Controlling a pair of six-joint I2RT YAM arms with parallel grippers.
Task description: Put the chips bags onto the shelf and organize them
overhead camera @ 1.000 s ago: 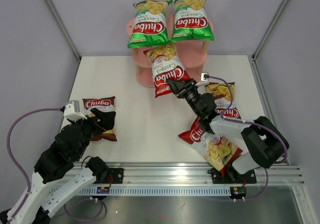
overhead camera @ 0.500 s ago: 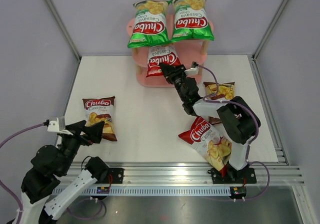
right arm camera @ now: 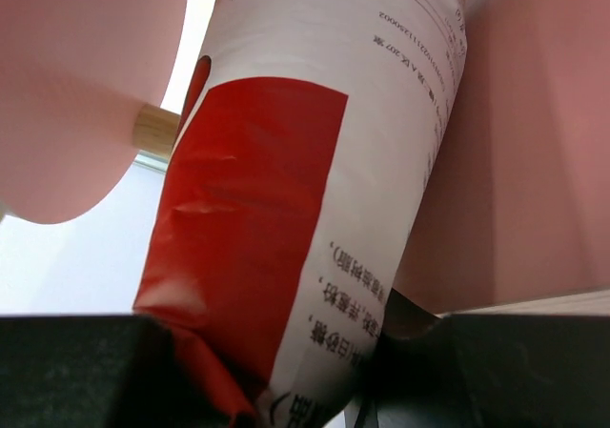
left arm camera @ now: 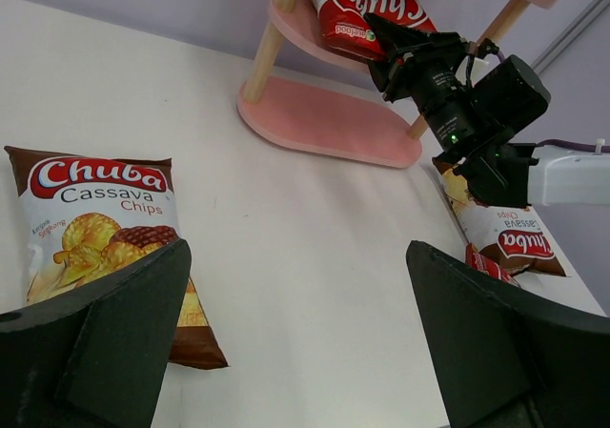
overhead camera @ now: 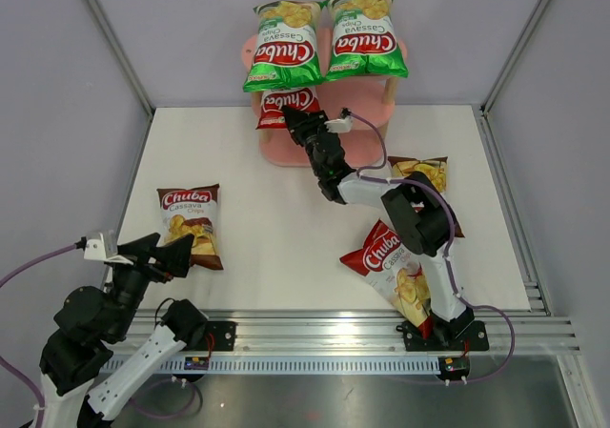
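The pink shelf (overhead camera: 284, 152) stands at the back of the table, with two green chips bags (overhead camera: 283, 45) (overhead camera: 364, 37) lying side by side on its top board. My right gripper (overhead camera: 295, 123) is shut on the bottom edge of a red bag (overhead camera: 277, 105) and holds it in on the left of the middle tier. From the right wrist this red bag (right arm camera: 315, 180) fills the view between pink boards (right arm camera: 76, 85). My left gripper (overhead camera: 160, 254) hangs open and empty, just near of a brown bag (overhead camera: 191, 221) lying flat.
A second red bag (overhead camera: 402, 274) lies at the front right beside the right arm's base. Another brown bag (overhead camera: 427, 175) lies right of centre, partly under the right arm. Grey walls close the table on both sides.
My right arm has stretched toward the shelf, carrying the red bag from just in front into the middle tier. My left arm has pulled back from the brown bag toward the near left corner.
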